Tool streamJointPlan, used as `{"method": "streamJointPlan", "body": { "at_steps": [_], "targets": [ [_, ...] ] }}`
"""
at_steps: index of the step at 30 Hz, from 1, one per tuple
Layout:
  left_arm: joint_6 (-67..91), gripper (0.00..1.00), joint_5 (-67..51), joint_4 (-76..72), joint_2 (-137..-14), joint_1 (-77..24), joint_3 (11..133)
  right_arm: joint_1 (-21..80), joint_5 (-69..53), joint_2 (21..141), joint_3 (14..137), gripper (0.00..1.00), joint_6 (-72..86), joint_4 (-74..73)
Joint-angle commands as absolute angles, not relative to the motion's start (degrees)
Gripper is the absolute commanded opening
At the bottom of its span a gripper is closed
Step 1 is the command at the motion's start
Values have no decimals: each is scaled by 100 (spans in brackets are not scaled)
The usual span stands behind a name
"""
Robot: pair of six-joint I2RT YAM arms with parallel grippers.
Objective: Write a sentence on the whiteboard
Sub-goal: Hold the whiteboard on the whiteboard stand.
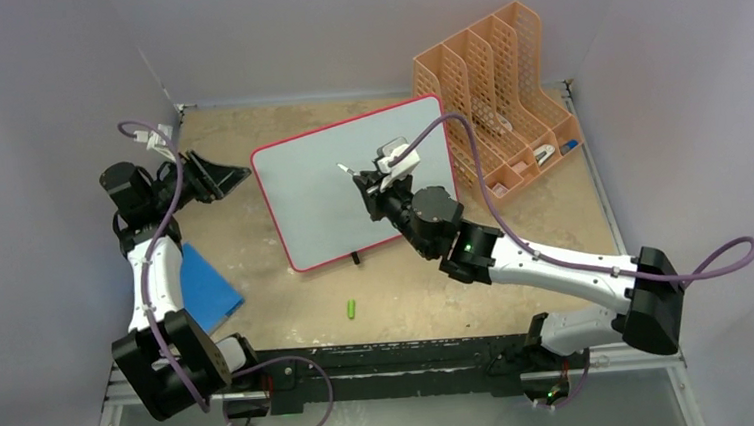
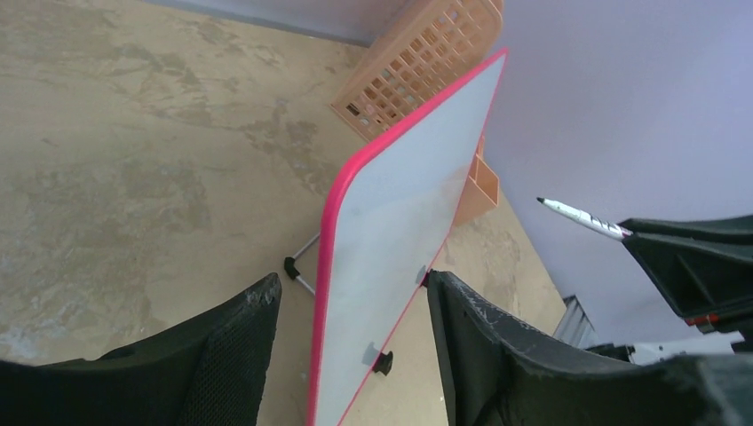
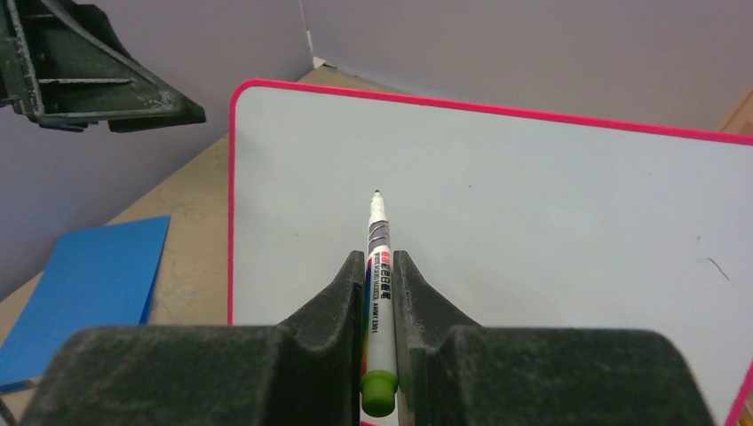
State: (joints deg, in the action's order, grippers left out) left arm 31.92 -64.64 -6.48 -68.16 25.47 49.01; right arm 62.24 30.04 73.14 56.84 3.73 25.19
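Over on the left, the left gripper (image 1: 218, 174) is held high just beside the board's near-left corner, jaws spread wide with nothing between them. Its own camera looks along the board's edge through that gap (image 2: 353, 286). Below it, a blue pad (image 1: 206, 285) lies flat on the table (image 1: 255, 242) next to the left arm.

Moving to the centre, the whiteboard (image 1: 312, 202) sits mid-table, propped at a tilt on small black feet, its pink-red rim all round and its white face turned up. A green cap (image 1: 352, 308) lies on the table in front of it, apart from the rim.

Now the right gripper (image 3: 379, 257) is over the middle of the board, fingers pinched tight on the barrel of a marker (image 3: 376, 222), green end at the back and tip pointing forward and down. From the left wrist view the tip shows clear of the board's face.

Far right, an orange rack (image 1: 490, 95) stands just behind the board's right corner.
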Motion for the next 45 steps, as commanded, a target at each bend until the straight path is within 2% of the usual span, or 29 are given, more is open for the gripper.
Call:
{"method": "streamJointPlan", "body": {
  "at_steps": [1,12,21,25,30,31,32,40,45],
  "targets": [
    [3517,59,-7424,-1964,-7085,2537,4745,6236,2738,7459,6038,0,147,3135],
    [3461,48,-7826,-2678,-7840,2075,4542,6339,2775,7652,6038,0,85,3349],
    [4402,38,-8329,-4340,-8284,2082,4240,6542,2949,7958,6183,0,-204,3447],
    [4349,30,-8388,-4401,-8324,1989,4184,6683,3200,8269,6324,0,-341,3570],
    [4431,14,-8438,-4533,-8394,1980,4165,6881,3454,8615,6559,0,-573,3720],
    [4416,9,-8433,-4516,-8399,1978,4166,6911,3489,8694,6598,0,-618,3744],
    [4398,0,-8411,-4487,-8416,1978,4166,6927,3519,8757,6630,0,-645,3778],
    [4075,0,-8402,-4240,-8484,1953,4177,6968,3548,9185,6952,0,-744,3952],
    [3068,0,-8209,-3181,-8322,1784,4312,6985,3593,9390,7080,0,-804,3955]
  ]
}}
